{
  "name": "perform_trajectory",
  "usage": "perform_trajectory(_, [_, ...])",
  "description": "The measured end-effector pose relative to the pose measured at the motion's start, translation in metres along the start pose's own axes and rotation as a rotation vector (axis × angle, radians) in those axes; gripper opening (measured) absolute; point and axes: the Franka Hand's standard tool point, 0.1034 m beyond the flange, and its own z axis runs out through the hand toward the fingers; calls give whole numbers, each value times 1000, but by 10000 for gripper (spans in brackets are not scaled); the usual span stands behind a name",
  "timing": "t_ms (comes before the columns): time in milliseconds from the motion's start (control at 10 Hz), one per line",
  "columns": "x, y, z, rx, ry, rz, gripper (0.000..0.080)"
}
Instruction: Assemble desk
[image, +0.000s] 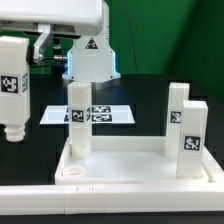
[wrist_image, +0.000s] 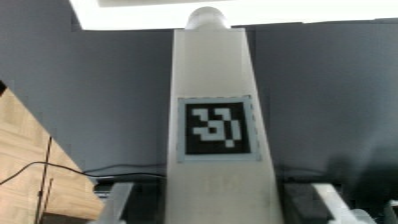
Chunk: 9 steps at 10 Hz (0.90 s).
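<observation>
The desk top (image: 140, 160), a white rimmed tray, lies in the foreground of the exterior view. One white tagged leg (image: 78, 118) stands upright at its far left corner. Two more legs (image: 178, 115) (image: 193, 138) stand upright at its right side. A round socket (image: 72, 172) shows at the near left corner. A fourth leg (image: 12, 88) hangs upright above the table, left of the tray, screw tip down. In the wrist view my gripper (wrist_image: 222, 203) is shut on this leg (wrist_image: 217, 120), with one finger (wrist_image: 135, 200) on each side of it and its tag facing the camera.
The marker board (image: 110, 113) lies flat on the dark table behind the tray. The arm's white base (image: 92, 55) stands further back. A long white bar (image: 30, 198) runs along the front edge. A wood-coloured floor with cables (wrist_image: 27, 150) shows beyond the table's edge in the wrist view.
</observation>
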Motion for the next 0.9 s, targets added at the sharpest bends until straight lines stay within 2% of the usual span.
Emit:
perform_trajectory(300, [5, -42, 12, 33, -3, 55, 290])
perform_trajectory(500, [-3, -61, 23, 43, -21, 65, 290])
perform_trajectory(600, [-9, -66, 27, 44, -30, 58, 290])
perform_trajectory(900, [-26, -67, 33, 46, -72, 58, 290])
